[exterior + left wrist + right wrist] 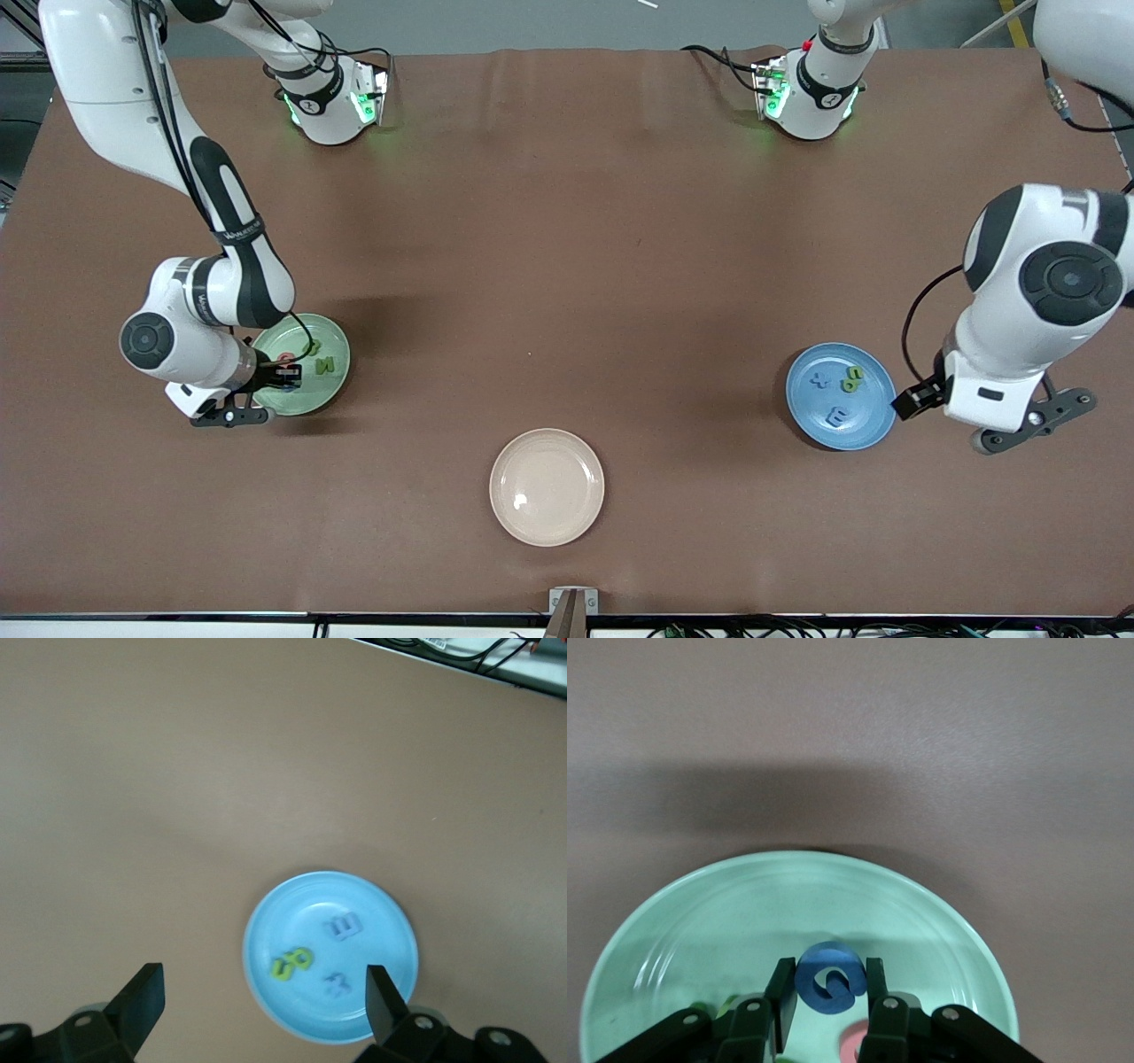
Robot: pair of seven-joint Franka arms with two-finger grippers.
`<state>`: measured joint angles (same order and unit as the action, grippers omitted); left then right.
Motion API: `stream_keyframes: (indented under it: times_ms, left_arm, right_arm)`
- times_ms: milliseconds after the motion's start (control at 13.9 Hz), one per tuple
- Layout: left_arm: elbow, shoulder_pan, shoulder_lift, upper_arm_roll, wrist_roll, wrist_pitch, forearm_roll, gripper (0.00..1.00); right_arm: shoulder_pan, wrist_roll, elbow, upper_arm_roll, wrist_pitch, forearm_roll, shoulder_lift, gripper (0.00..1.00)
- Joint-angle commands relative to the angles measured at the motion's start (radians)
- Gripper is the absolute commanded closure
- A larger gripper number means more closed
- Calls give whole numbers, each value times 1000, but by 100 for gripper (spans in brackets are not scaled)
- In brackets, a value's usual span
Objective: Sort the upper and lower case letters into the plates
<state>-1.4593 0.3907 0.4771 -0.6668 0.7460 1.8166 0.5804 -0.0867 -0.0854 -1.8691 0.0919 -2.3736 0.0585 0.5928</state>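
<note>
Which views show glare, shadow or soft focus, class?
Front view: a white glare spot on the cream plate. Left wrist view: the letters in the blue plate look soft-edged. Right wrist view: a dark shadow band on the table above the green plate, while the held blue letter is sharp.

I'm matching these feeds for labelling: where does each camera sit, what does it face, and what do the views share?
Front view: high across the table, facing both arms and the cream plate.
Left wrist view: on the left arm, looking down at the blue plate; left gripper jaws open.
Right wrist view: on the right arm, over the green plate; right gripper jaws shut on the blue G.
Shared: front view also shows both coloured plates.
</note>
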Motion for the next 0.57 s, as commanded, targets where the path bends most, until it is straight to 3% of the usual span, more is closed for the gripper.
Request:
stream_keyframes:
  times_ms: [0,72,144,216,359,503]
  left_arm:
    - [34,11,-52,-5,-117,-86,-77,0]
    - [45,29,-66,-5,-155,-109,-115,0]
    - [46,39,-98,0,-189,-121,-161,0]
    - [46,30,-119,28,-236,-125,-219,0]
    - [36,-34,-198,145,-310,-158,-328,0]
    - [39,-117,-254,278,-358,-221,-424,0]
  right_arm:
    - [10,-1,14,-17,10,-3,8,96]
    - [8,-1,16,-17,10,-3,7,78]
    - [8,-1,16,-17,14,-3,7,32]
    - [8,-1,19,-17,14,-3,2,0]
    - [4,3,46,-20,75,-3,-13,0]
    - [7,4,126,-18,222,-3,-33,0]
